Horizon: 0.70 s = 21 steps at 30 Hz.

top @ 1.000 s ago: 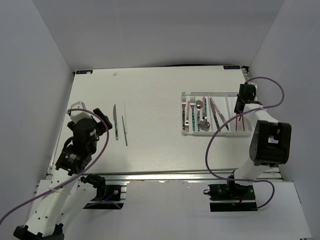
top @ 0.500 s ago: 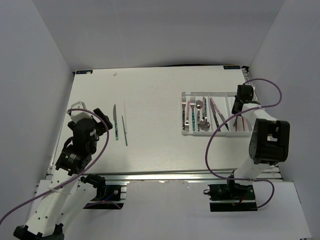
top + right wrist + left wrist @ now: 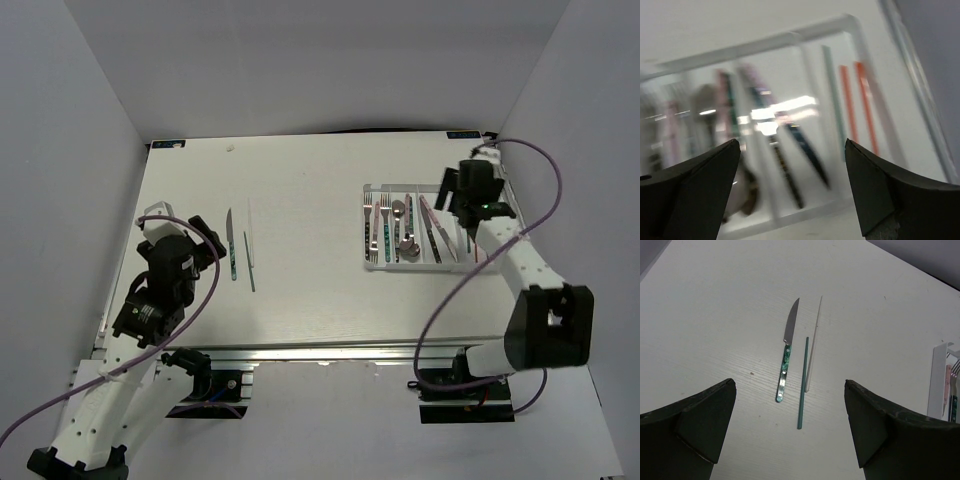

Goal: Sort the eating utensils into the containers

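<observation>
On table [image 3: 300, 180], teal knife [image 3: 787, 352] lengthwise, tip away

Bright, even, diffuse light fills the overhead and left wrist views, both sharp, with only faint shadows on the white counter [image 3: 300, 200]. The right wrist view is badly blurred throughout, with white glare mid-frame inside the tray [image 3: 790, 38].

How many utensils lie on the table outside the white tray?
3: a teal-handled metal knife, a thin green chopstick beside it, and a thin white stick on the chopstick's other side. None appear hidden.
</observation>
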{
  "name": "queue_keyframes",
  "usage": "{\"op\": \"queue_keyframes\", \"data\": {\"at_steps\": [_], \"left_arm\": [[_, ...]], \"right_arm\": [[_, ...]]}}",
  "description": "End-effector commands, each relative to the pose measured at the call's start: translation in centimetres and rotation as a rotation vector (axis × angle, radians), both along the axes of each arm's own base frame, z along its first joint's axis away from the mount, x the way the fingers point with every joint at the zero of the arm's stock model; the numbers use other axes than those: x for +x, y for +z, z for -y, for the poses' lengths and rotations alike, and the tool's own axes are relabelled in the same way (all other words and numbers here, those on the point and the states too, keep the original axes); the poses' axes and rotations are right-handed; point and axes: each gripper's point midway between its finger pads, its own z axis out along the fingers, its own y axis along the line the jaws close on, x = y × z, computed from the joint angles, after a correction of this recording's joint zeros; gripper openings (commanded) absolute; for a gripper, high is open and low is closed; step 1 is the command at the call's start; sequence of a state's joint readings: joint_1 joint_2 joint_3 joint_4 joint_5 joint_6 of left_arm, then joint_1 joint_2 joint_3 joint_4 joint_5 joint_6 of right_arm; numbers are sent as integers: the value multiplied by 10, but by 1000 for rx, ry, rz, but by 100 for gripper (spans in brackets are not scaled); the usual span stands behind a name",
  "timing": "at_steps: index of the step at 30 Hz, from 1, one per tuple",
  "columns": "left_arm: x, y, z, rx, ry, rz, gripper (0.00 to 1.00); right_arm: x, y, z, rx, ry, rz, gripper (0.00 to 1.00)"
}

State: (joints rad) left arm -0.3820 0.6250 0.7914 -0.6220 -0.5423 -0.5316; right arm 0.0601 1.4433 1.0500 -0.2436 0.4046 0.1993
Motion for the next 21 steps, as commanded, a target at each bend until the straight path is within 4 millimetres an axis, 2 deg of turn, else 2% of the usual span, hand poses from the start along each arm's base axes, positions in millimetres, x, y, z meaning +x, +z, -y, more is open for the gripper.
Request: {"op": "queue_keyframes", "data": {"at_steps": [1, 2, 3, 4, 5, 6, 7, 8, 9, 11, 12, 13, 14, 16, 17, 21], "left_arm": [[3, -5, 2, 14, -8, -21, 98], [5, -8, 3, 19, -9, -34, 98], [6, -11, 5, 19, -13, -45, 98], [8, -16, 8, 21, -26, -60, 98], [10, -18, 10, 23, -33, -71, 98], [14, -28, 14, 34, -45, -109, 98], [17, -33, 16, 40, -57, -129, 98], [19, -40, 23, 38, -82, -160, 98], [24, -54, 27, 52, -98, -218, 98], [28, -70, 37, 44, -128, -282, 98], [30, -88, 47, 33, -160, -349, 98], [32, -96, 53, 16, -177, -376, 98], [33, -104, 59, -11, -179, -403, 98], [36, -127, 69, -53, -186, -471, 98], [37, -132, 72, -63, -187, -483, 98], [39, -154, 70, -65, -144, -522, 90]], "right_arm": [[-13, 67, -80, -3, 141, 207, 89], [-24, 75, -114, -3, 194, 241, 89], [-28, 82, -128, 45, 204, 285, 89], [-41, 71, -154, 242, 233, 293, 89], [-46, 65, -161, 282, 279, 297, 89], [-45, 73, -181, 435, 304, 360, 89], [-53, 83, -196, 496, 399, 399, 89], [-70, 65, -218, 566, 524, 359, 89], [-74, 71, -228, 646, 532, 379, 89], [-83, 60, -243, 644, 530, 343, 89], [-86, 54, -246, 616, 519, 322, 89], [-91, 39, -250, 575, 513, 262, 89], [-99, 36, -260, 546, 528, 247, 89], [-108, 31, -268, 514, 545, 225, 89], [-116, 29, -275, 503, 572, 221, 89], [-131, 12, -275, 472, 607, 174, 89]]}}
